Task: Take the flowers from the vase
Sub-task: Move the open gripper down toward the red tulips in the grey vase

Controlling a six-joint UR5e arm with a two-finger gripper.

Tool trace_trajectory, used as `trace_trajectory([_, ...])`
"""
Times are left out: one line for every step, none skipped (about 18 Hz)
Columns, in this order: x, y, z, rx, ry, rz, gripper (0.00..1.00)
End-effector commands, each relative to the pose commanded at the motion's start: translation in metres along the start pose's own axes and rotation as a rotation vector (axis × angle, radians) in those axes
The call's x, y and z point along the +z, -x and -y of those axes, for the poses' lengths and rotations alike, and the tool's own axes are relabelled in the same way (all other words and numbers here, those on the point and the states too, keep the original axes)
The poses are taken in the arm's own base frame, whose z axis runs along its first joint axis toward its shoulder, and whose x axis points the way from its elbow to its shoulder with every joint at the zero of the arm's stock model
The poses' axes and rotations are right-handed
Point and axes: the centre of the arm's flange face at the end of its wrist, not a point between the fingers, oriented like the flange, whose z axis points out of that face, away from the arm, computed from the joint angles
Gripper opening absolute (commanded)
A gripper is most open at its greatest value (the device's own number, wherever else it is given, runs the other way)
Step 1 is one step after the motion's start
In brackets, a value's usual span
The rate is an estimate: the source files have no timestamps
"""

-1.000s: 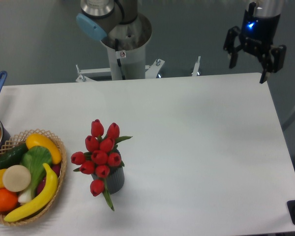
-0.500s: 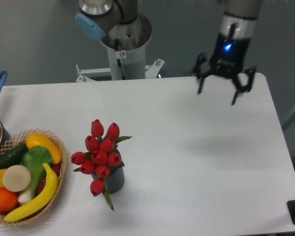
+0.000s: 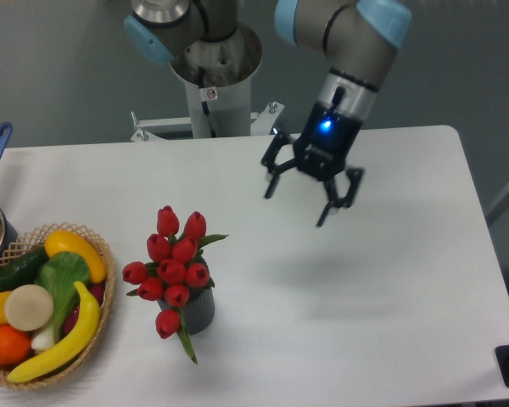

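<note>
Red tulip flowers [image 3: 171, 270] overhang the small dark grey ribbed vase [image 3: 198, 311]; the wide-open, empty black gripper [image 3: 298, 203] risks toppling it.

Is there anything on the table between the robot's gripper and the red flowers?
No. The camera view shows bare white table between gripper and flowers.

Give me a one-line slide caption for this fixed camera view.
Open gripper hovers over the table, right of red flowers standing in their grey vase.
</note>
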Motion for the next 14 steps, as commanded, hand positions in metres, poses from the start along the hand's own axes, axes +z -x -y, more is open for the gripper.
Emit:
trace_trajectory([0.006,0.000,-0.001,0.000,0.001,-0.010,1.00])
trace_trajectory([0.017,-0.002,-0.004,-0.006,-0.003,-0.033,1.00])
trace_trajectory([0.026,-0.004,-0.003,-0.005,-0.010,-0.054,1.00])
trace_trajectory([0.031,-0.005,-0.002,-0.002,-0.020,-0.065,1.00])
trace_trajectory([0.039,-0.006,-0.004,-0.007,-0.028,-0.083,1.00])
trace_trajectory([0.043,-0.010,-0.001,-0.005,-0.039,-0.096,1.00])
trace_trajectory([0.047,-0.013,0.000,-0.009,-0.055,-0.110,1.00])
trace_trajectory([0.048,-0.014,0.002,-0.010,-0.077,-0.120,1.00])
trace_trajectory([0.050,-0.015,0.002,-0.012,-0.091,-0.127,1.00])
trace_trajectory([0.053,-0.015,0.000,-0.017,-0.092,-0.135,1.00])
trace_trajectory([0.058,-0.018,0.003,-0.008,-0.092,-0.144,1.00])
trace_trajectory([0.060,-0.017,0.005,0.000,-0.094,-0.143,1.00])
trace_trajectory([0.064,-0.014,0.001,-0.004,-0.093,-0.147,1.00])
trace_trajectory([0.068,-0.012,-0.001,-0.009,-0.091,-0.152,1.00])
